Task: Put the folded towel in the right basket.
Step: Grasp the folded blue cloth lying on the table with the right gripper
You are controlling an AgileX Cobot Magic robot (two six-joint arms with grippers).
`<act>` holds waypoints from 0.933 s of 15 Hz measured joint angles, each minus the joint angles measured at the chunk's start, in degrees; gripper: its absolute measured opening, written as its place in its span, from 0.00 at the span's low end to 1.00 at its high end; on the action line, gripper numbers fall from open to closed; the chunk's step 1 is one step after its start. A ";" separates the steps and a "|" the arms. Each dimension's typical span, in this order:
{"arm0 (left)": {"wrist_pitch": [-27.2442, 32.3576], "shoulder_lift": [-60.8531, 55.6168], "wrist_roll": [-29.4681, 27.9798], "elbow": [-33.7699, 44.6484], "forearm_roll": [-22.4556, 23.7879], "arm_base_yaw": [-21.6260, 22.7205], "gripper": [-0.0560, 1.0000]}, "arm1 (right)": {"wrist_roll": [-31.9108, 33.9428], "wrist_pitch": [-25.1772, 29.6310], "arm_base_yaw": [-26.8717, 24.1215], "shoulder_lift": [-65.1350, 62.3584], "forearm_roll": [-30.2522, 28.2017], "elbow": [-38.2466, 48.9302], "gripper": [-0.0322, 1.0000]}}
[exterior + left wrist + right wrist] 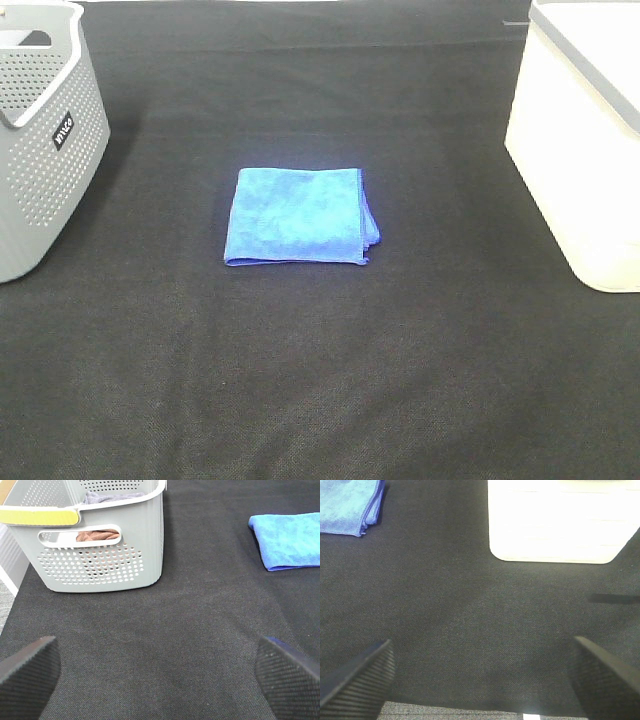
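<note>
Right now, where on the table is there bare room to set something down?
Bare black cloth spans the near side in front of the blue towel. Open lanes lie between towel and gray basket, and between towel and white basket. Nowhere is crowded; the towel takes the centre, the baskets the sides.

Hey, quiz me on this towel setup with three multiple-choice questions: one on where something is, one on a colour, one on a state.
1. Where does the folded towel lie?
A. On the black cloth between the grey basket and the white basket
B. Inside a basket
C. In a gripper

2. What colour is the towel?
A. Red
B. Blue
C. Green

3. How do the right gripper's jaws stand?
A. Shut on the towel
B. Shut, empty
C. Open, empty

Answers:
1. A, it lies flat, apart from both baskets.
2. B, every view shows it blue.
3. C, the right wrist view shows them wide apart, only cloth between.
</note>
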 joint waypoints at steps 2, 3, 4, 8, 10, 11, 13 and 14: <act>0.00 0.00 0.00 0.00 0.00 0.00 0.99 | 0.00 0.00 0.00 0.00 0.00 0.00 0.91; 0.00 0.00 0.00 0.00 0.00 0.00 0.99 | 0.00 0.00 0.00 0.00 0.00 0.00 0.91; 0.00 0.00 0.00 0.00 0.00 0.00 0.99 | 0.00 0.00 0.00 0.00 0.00 0.00 0.91; 0.00 0.00 0.00 0.00 0.00 0.00 0.99 | 0.00 0.00 0.00 0.00 0.00 0.00 0.91; 0.00 0.00 0.00 0.00 0.00 0.00 0.99 | -0.11 0.34 0.00 0.11 0.00 -0.29 0.91; 0.00 0.00 0.00 0.00 0.00 0.00 0.99 | -0.11 1.66 0.00 2.41 0.29 -1.60 0.91; 0.00 0.00 0.00 0.00 0.00 0.00 0.99 | -0.06 5.33 0.00 13.41 1.83 -7.73 0.90; 0.00 0.00 0.00 0.00 0.06 0.00 0.99 | 0.34 6.36 0.00 19.82 2.75 -11.63 0.90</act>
